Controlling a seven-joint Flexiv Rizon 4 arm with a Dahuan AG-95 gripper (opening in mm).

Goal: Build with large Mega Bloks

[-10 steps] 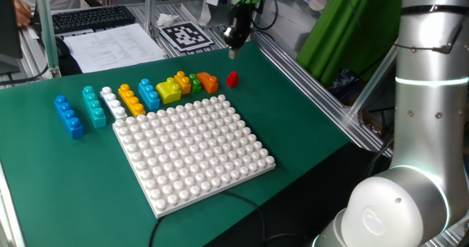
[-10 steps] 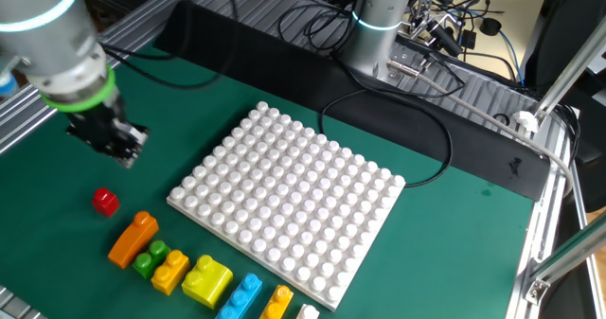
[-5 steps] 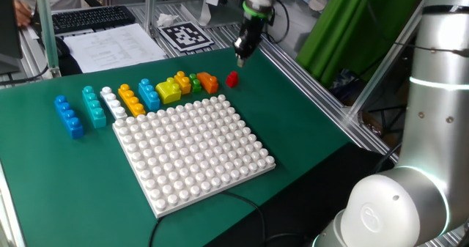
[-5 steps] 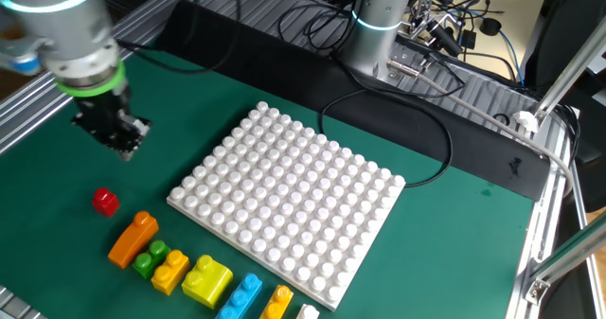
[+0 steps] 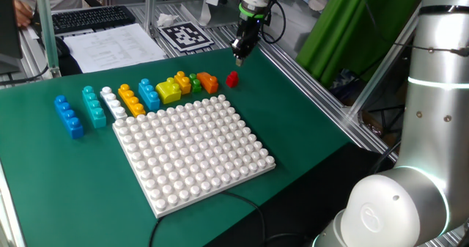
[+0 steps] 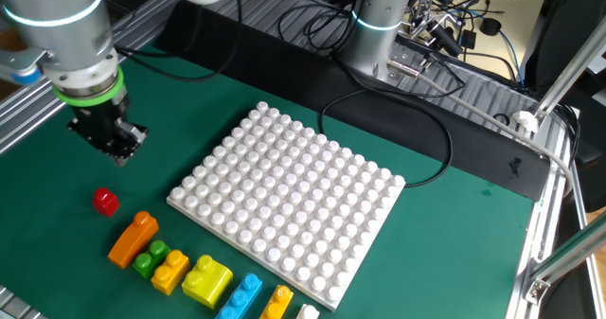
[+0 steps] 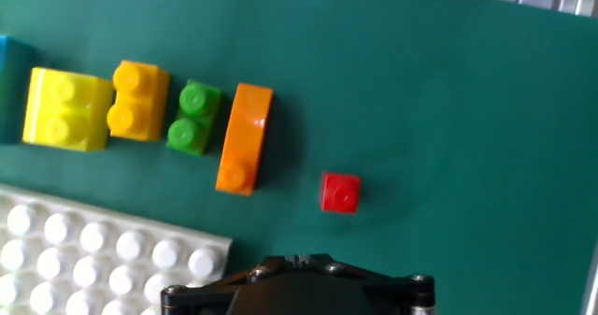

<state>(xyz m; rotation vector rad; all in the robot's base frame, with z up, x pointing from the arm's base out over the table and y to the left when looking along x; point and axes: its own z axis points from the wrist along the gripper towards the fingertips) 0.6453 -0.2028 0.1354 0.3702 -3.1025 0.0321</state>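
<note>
The gripper [image 5: 239, 57] is seen in the upper middle of one fixed view, above and slightly right of the small red brick [image 5: 232, 78]; compared with the picture a second back it is shifted to the right and carried a little lower, while between the half-second picture and now hardly any change is found. In the other fixed view the gripper [image 6: 118, 154] is shown at the left of the frame, above the red brick [image 6: 105, 202], well clear of it. The jaws are drawn fully together and nothing is held between them.

The row of Mega Bloks is left exactly where it was in the earlier pictures: the orange brick [image 7: 245, 137], green brick [image 7: 194, 118], yellow-orange brick [image 7: 138, 100] and yellow brick [image 7: 67, 109] are lined up across the upper left of the hand view, with the red brick [image 7: 340, 193] lying apart to their right. The white baseplate [image 5: 192, 152] is bare of bricks, so building is judged not yet begun. The approach is judged to be aimed at the red brick; the jaws would have to be opened before any grasp
</note>
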